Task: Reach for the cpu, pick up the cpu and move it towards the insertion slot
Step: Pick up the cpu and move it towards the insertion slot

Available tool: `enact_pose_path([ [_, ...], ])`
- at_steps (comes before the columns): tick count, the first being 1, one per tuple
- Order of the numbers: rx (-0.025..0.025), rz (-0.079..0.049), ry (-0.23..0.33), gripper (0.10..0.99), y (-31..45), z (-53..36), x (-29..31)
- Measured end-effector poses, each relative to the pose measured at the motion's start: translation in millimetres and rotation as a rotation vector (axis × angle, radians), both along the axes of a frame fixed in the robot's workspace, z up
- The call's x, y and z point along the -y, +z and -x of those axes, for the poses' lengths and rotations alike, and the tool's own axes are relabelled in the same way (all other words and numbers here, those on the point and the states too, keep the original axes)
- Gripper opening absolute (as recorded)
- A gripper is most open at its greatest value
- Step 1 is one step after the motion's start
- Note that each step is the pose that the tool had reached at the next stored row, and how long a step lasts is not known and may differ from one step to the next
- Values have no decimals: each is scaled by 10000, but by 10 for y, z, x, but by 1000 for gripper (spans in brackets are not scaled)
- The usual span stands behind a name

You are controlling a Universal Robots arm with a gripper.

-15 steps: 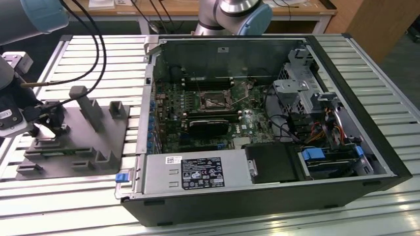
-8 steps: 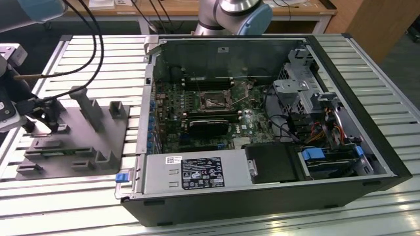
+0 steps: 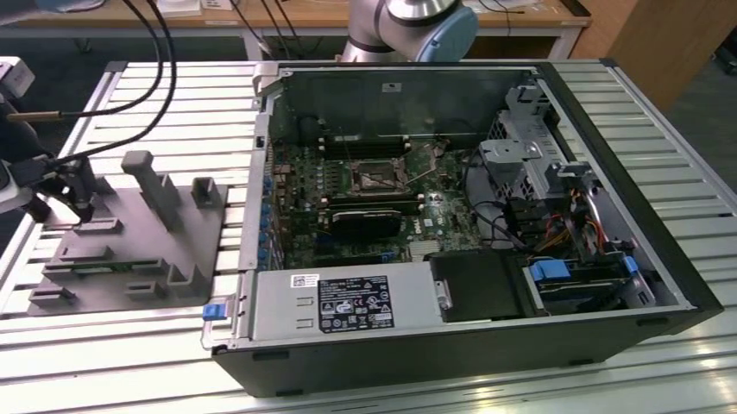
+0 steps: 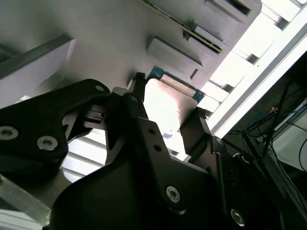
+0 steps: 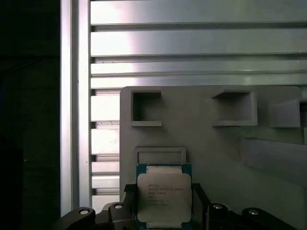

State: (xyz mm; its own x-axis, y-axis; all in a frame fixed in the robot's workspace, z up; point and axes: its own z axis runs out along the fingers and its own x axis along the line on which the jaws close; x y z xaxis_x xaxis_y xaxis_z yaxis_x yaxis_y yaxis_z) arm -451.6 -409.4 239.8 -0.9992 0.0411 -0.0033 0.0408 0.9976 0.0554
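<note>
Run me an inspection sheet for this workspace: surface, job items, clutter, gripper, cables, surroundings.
Surface: slatted aluminium table carrying an open computer case and a grey fixture plate.
Job's things: the cpu sits between the gripper's fingers, over the fixture plate; the insertion slot is on the motherboard inside the case, its dark centre showing.
Clutter: nothing seen.
Grippers: the gripper, at the exterior view's left, is shut on two opposite edges of the cpu.
Cables: black cables hang over the table; a wire bundle lies inside the case.
Surroundings: a wooden bench behind the table, with the arm's base.
</note>
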Motion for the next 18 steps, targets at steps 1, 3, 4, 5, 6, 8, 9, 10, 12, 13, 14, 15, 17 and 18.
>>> enact_pose_path([
  [1, 1, 0, 0, 541, 34, 0, 0],
  [3, 0, 0, 0, 541, 105, 0, 0],
  [4, 0, 0, 0, 541, 140, 0, 0],
  [5, 1, -1, 0, 541, 175, 0, 0],
  [6, 1, 0, 0, 541, 210, 0, 0],
  [8, 0, 0, 0, 541, 283, 0, 0],
  [9, 1, 0, 0, 541, 320, 0, 0],
  [10, 1, 0, 0, 541, 356, 0, 0],
  [12, 0, 0, 0, 541, 425, 0, 0],
  [13, 1, -1, 0, 541, 459, 0, 0],
  [14, 1, -1, 0, 541, 493, 0, 0],
  [15, 0, 1, 0, 541, 526, 0, 0],
  [17, 1, -1, 0, 541, 594, 0, 0],
  [18, 0, 0, 0, 541, 627, 0, 0],
])
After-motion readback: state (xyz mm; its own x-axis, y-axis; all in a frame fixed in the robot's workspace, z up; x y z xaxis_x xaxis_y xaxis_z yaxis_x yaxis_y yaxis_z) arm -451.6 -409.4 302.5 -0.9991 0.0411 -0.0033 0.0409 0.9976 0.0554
